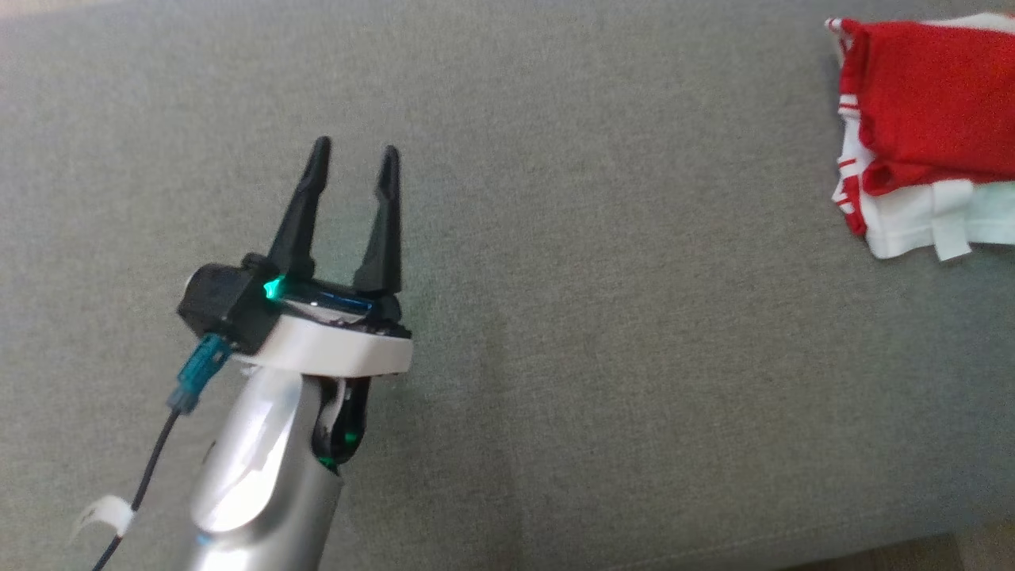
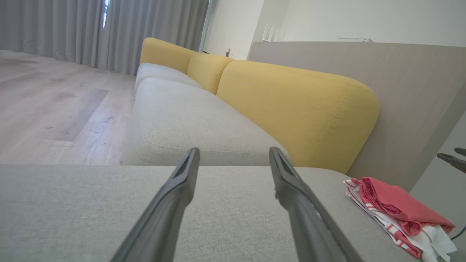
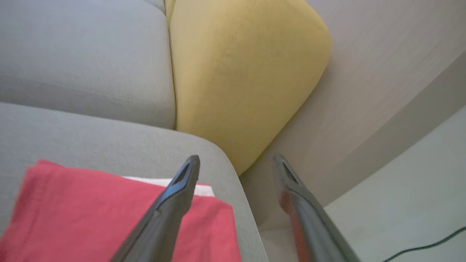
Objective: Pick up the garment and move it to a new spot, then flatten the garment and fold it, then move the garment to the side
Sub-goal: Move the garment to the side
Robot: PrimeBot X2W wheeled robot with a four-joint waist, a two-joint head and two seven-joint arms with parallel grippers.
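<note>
While garment [image 1: 928, 119] lies folded beneath right jaws, well clear of left jaws | both spread wide, empty

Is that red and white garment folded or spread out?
Folded: the garment lies as a compact stack of red and white layers on the grey cushion.

Home, living room. Long sofa [image 2: 189, 120]: grey seats, yellow back cushions [image 2: 291, 109]. Pale wood-plank floor [image 2: 47, 98]. Full-length grey curtains [image 2: 145, 32] at far end, slit of daylight between. Wood-grain panel [image 2: 418, 91] behind sofa; plain white wall [image 2: 364, 18] above. Folded red-and-white garment [image 2: 397, 203] at seat end. Thin dark cable [image 3: 426, 247] on floor beside sofa.
</note>
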